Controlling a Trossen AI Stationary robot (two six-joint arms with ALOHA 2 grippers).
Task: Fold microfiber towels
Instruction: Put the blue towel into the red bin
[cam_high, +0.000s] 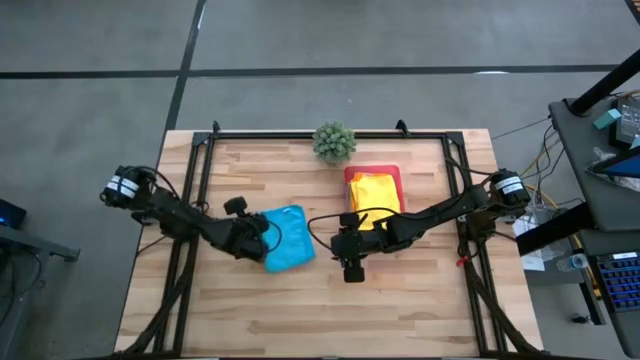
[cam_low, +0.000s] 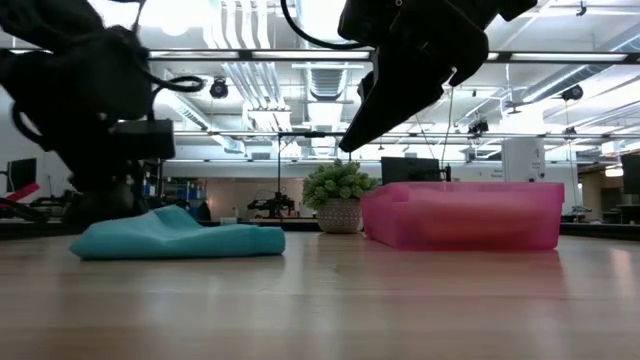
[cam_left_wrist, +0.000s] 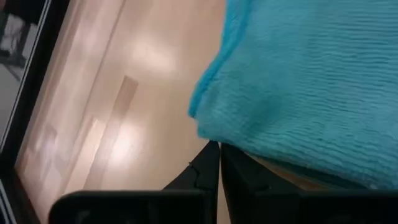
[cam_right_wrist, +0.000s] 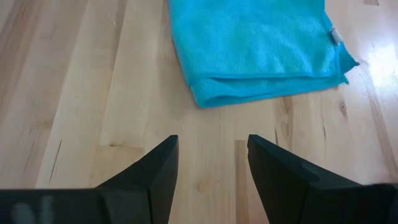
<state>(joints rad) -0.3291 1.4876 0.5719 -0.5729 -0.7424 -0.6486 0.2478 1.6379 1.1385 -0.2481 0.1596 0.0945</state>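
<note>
high view: the wooden table (cam_high: 300, 310) is seen from above, with the turquoise towel (cam_high: 284, 238) lying folded near the table's middle, a little toward its left edge. the left gripper (cam_high: 262, 240) is set low at the towel's left edge, touching the cloth; in the left wrist view its fingers (cam_left_wrist: 214, 168) are pressed together with no gap, just under the towel's (cam_left_wrist: 311, 81) edge, and whether any cloth is pinched between them cannot be told. the right gripper (cam_high: 352, 268) is held above the bare wood just to the right of the turquoise towel, apart from it; in the right wrist view its fingers (cam_right_wrist: 158, 168) are spread with nothing between them, and the towel (cam_right_wrist: 255, 46) is seen folded double beyond them. a pink tray (cam_high: 392, 175) is placed toward the far edge, right of centre, and a yellow towel (cam_high: 376, 195) is laid in it. a small potted plant (cam_high: 334, 142) is stood at the far edge, just beside the tray. in the low view the turquoise towel (cam_low: 180, 238) is seen as a low heap flat on the table, with the plant (cam_low: 340, 195) and the tray (cam_low: 460, 215) behind it.
</note>
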